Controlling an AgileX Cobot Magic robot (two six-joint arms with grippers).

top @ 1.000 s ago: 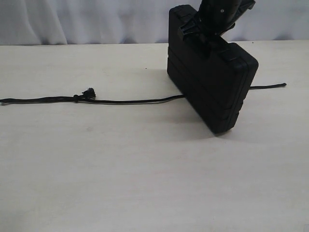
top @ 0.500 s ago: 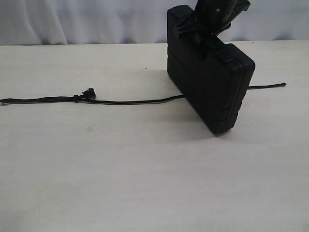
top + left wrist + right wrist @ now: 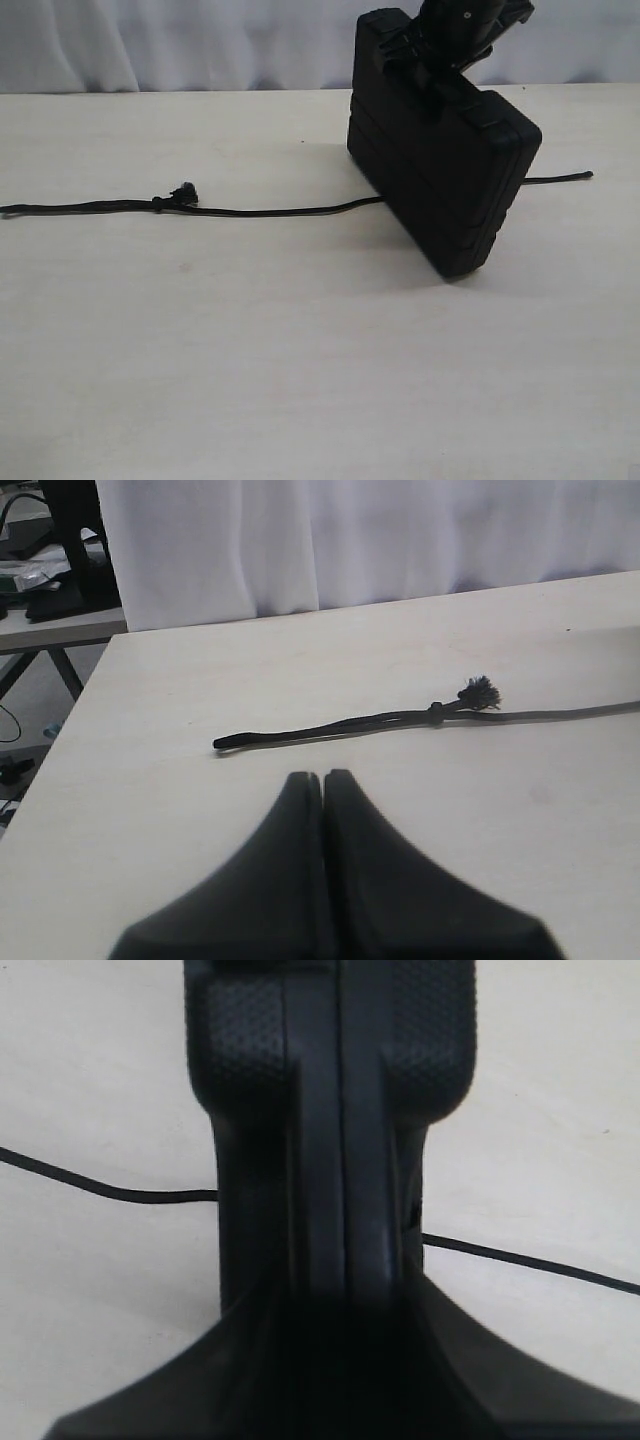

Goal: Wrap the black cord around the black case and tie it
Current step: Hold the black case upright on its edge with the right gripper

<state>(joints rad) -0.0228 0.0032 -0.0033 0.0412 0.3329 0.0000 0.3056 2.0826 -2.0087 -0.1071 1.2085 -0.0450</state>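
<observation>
The black case point(image 3: 440, 170) stands on its edge on the table, tilted, with my right gripper point(image 3: 440, 60) shut on its top edge. From the right wrist the case's seam point(image 3: 335, 1160) runs between the fingers. The black cord point(image 3: 270, 210) lies across the table, passes under or behind the case, and its right end point(image 3: 570, 178) sticks out beyond. Its frayed knot point(image 3: 183, 194) sits left of the middle. In the left wrist view my left gripper point(image 3: 324, 778) is shut and empty, hovering short of the cord's end point(image 3: 225, 743) and the knot point(image 3: 478, 693).
The table point(image 3: 300, 350) is pale wood with a white curtain point(image 3: 150, 40) behind it. The left wrist view shows the table's left edge point(image 3: 90, 690), with another table and dark clutter beyond it.
The case has shifted slightly right with the right gripper, still tilted on its edge. The cord has not moved.
</observation>
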